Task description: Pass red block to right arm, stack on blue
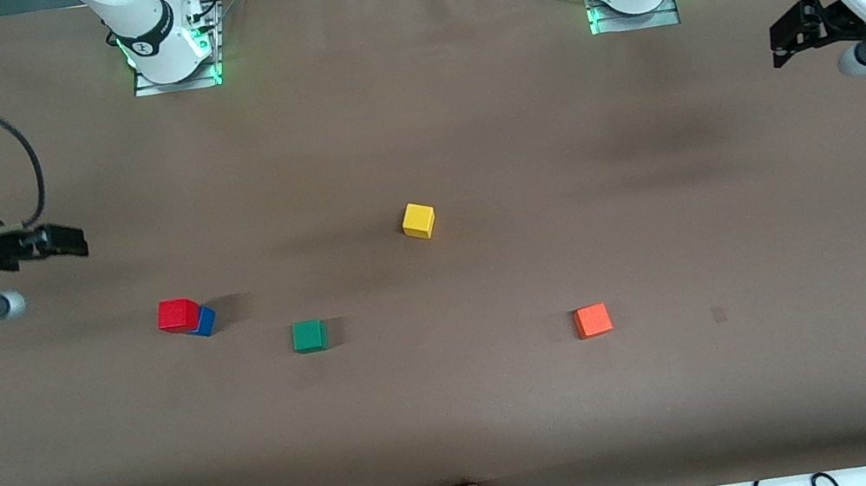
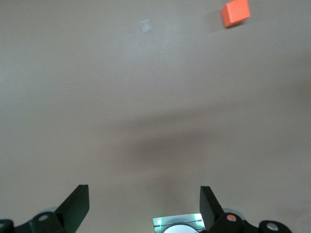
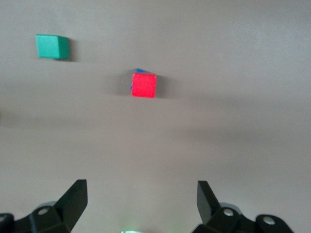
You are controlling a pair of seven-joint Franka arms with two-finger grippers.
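The red block point(image 1: 178, 315) sits on top of the blue cube point(image 1: 203, 321), a little askew, toward the right arm's end of the table. In the right wrist view the red block point(image 3: 144, 85) covers nearly all of the blue cube point(image 3: 140, 71). My right gripper point(image 1: 65, 241) is open and empty, up in the air over the bare table at the right arm's end. It shows open in its own view point(image 3: 141, 199). My left gripper point(image 1: 785, 43) is open and empty, raised at the left arm's end, and shows open in its own view point(image 2: 144, 204).
A green cube point(image 1: 309, 335) lies beside the stack, also in the right wrist view point(image 3: 52, 46). A yellow cube point(image 1: 418, 220) lies mid-table. An orange cube point(image 1: 592, 320) lies toward the left arm's end, also in the left wrist view point(image 2: 235, 13). Cables hang along the table's near edge.
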